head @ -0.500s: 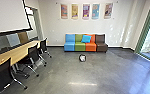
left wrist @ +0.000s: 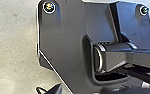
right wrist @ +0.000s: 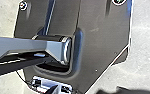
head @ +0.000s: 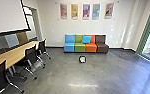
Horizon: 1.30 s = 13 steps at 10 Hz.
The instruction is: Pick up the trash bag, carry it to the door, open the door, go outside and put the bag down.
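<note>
Black-and-white, what looks like the trash bag (head: 82,59) sits at twelve o'clock on the floor (head: 53,72) before the sofa (head: 80,47), best approached slowly and squarely, though whether the jaws are clenched or released I cannot tell.

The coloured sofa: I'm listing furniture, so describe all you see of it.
The sofa stands on the grey floor, along the far wall below five hangings. Its four sections, each with seat and back, run blue, green, orange, dark brown, left to right in the head view. The covering looks smooth, perhaps vinyl. A blue cushion rests on it where green meets orange.
</note>
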### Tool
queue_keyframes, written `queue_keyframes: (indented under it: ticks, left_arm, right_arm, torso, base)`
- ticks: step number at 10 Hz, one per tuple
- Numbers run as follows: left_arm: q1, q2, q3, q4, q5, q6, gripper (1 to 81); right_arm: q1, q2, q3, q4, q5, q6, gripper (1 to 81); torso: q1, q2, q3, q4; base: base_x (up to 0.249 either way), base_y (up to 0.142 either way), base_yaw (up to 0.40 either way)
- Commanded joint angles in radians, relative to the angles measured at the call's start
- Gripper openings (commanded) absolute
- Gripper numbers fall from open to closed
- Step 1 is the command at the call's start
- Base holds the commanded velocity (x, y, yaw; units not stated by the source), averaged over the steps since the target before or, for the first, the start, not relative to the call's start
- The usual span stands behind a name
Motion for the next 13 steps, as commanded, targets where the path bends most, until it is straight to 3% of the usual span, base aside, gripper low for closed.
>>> queue_keyframes:
  ticks: [1,13]
  left_arm:
    - [-0.046,-0.006,-0.003,0.008,0.058,0.007,81.1]
    - [-0.045,0.003,-0.003,0.008,0.058,0.007,81.1]
  right_arm:
    - [0.035,-0.008,0.006,0.003,-0.062,-0.002,81.1]
    - [0.036,0.001,0.0,-0.004,-0.057,-0.002,81.1]
  torso:
    - [0.0,0.0,0.0,0.0]
    - [0.0,0.0,0.0,0.0]
  base:
    - [0.193,0.0,0.0]
    - [0.198,0.0,0.0]
